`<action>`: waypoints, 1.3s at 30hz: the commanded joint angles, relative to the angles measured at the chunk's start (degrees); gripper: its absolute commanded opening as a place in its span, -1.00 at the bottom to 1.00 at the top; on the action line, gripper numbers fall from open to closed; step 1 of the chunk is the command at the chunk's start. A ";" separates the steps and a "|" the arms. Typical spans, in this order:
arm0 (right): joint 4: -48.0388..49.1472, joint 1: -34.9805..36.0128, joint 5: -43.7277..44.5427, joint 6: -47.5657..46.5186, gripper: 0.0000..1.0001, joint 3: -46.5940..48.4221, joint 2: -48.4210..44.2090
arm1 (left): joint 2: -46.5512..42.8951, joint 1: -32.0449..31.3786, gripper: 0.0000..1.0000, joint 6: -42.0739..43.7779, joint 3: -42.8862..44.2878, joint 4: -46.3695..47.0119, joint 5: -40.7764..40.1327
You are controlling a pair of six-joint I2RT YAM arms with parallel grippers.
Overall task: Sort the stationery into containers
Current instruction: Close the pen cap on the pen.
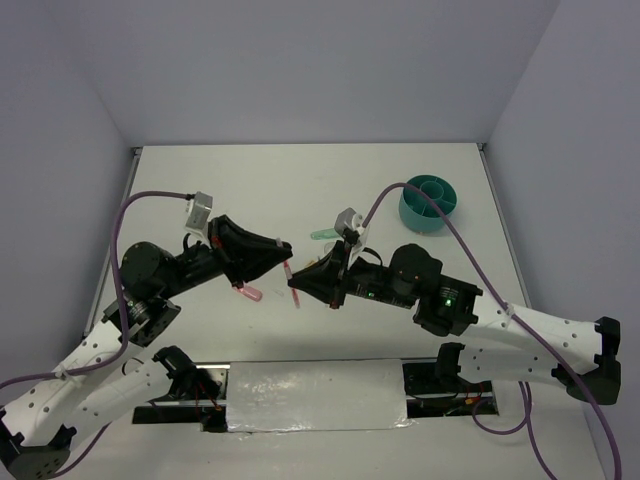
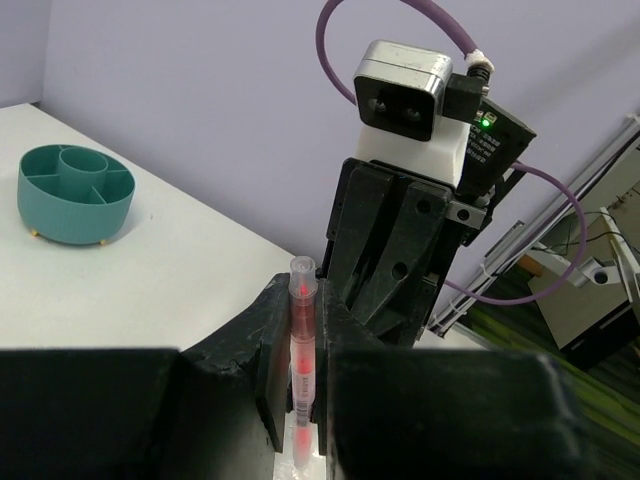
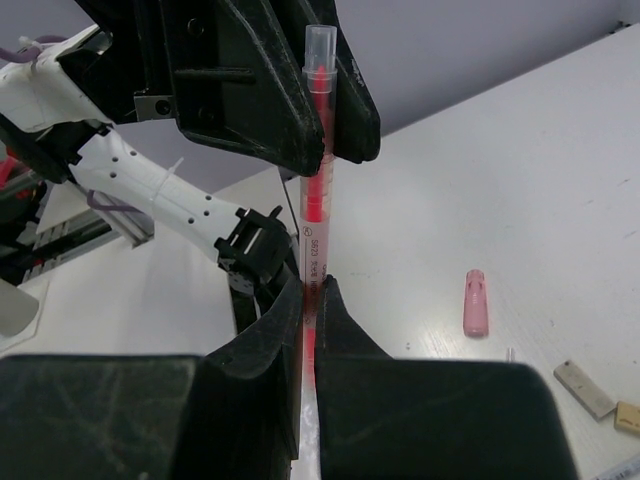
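Note:
A thin pink pen [image 1: 292, 279] hangs above the table between both arms. My left gripper [image 1: 286, 254] is shut on its capped end [image 2: 302, 330], and my right gripper [image 1: 300, 287] is shut on its lower part [image 3: 314, 225]. In the right wrist view the left fingers [image 3: 345, 110] clamp the pen's top. The teal organiser cup [image 1: 429, 202] stands at the far right, also in the left wrist view [image 2: 75, 193]. A pink capsule [image 1: 248, 293] lies under the left gripper and shows again in the right wrist view [image 3: 475, 302]. A mint-green capsule [image 1: 322, 235] lies behind the right gripper.
A grey-tan block [image 3: 585, 388] and a small tan piece [image 3: 628, 416] lie on the table near the pink capsule. A foil-covered strip [image 1: 315, 395] runs along the near edge between the arm bases. Purple cables loop over both arms.

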 commanded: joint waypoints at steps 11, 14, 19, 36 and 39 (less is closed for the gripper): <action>4.89 0.24 2.99 -3.99 -1.00 7.15 -1.12 | 2.40 -0.18 -1.00 -0.80 -1.96 0.77 5.82; 3.75 -0.99 2.03 -4.43 -1.00 10.14 -0.33 | 2.31 -0.26 -1.00 -0.71 -3.28 0.33 5.81; 4.88 -1.43 -1.04 -5.22 -1.00 10.15 0.03 | 1.17 -0.26 -1.00 -0.97 -4.69 0.24 4.68; 13.32 -1.17 -11.51 -1.27 -1.00 3.03 0.91 | 0.02 -0.26 -1.00 -3.34 -2.93 2.35 1.95; 13.77 -1.35 -11.07 -0.74 -1.00 2.77 0.99 | 1.77 -0.26 -1.00 -2.91 -1.79 0.43 1.69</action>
